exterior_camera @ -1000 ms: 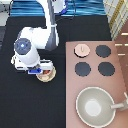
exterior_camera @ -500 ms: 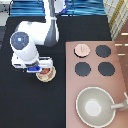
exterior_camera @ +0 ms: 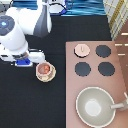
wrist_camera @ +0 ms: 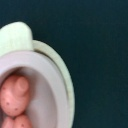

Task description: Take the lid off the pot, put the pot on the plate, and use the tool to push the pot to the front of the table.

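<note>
- Black counter fills most of my view, with the reddish stove well off to the exterior view's right of the end effector.
- I see the pot just beside the end effector, sitting on the plate; the wrist view confirms it, with the pot and its red contents ringed by the cream plate.
- Lid lies on the stove, far from the end effector, so I judge the first two steps done.
- I cannot tell whether the end effector is open or closed; it seems to touch nothing.
- Compared with half a second ago, the arm has shifted slightly toward the exterior view's left and top, away from the pot.
- Big sink sits far off; the tool I cannot find.
</note>
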You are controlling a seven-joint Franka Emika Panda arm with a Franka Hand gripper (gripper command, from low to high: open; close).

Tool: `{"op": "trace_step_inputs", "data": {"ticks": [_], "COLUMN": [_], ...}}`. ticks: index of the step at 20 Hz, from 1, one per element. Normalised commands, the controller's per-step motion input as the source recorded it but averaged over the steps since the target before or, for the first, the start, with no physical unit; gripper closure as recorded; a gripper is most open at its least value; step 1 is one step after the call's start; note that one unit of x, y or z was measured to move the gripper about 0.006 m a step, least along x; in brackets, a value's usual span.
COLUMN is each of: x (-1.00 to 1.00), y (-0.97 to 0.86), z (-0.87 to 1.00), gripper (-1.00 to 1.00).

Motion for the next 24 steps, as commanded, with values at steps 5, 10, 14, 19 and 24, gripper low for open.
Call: {"op": "trace_step_inputs", "data": {"ticks": [5,10,14,19,24], "x": [-0.85,-0.90,-0.89,-0.87,-0.86], "y": [-0.34,-0.39,-0.47,-0.49,-0.46], "z": [0.00,0.00,0.05,0.00,-0.23], "gripper": [-1.00,-1.00,-1.00,-1.00,-1.00]}}
